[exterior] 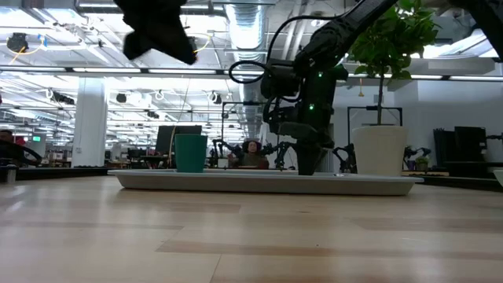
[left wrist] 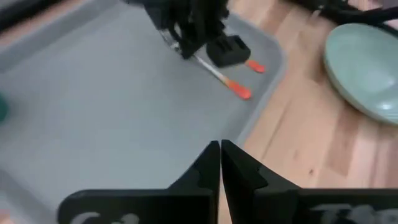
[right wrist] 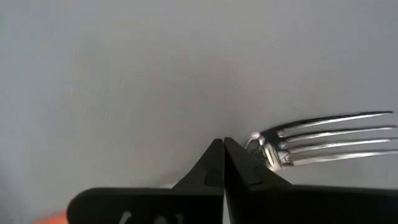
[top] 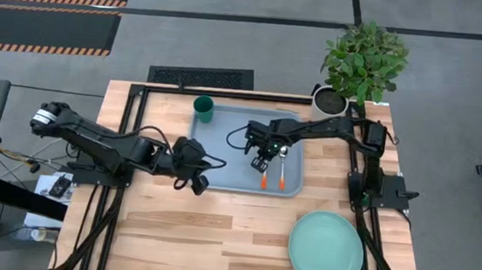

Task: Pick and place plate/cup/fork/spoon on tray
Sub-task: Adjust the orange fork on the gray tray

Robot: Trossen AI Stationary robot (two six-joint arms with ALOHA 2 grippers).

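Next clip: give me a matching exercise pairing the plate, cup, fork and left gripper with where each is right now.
Things:
1. plate
2. cup
3. fork
4. left gripper

Places:
A. upright in a far corner of the tray
B. lying on the tray under the right gripper
C. on the bare table, off the tray
D. over the tray's near edge, fingers together, holding nothing

Pairs: 1-C, 2-A, 3-B, 4-D
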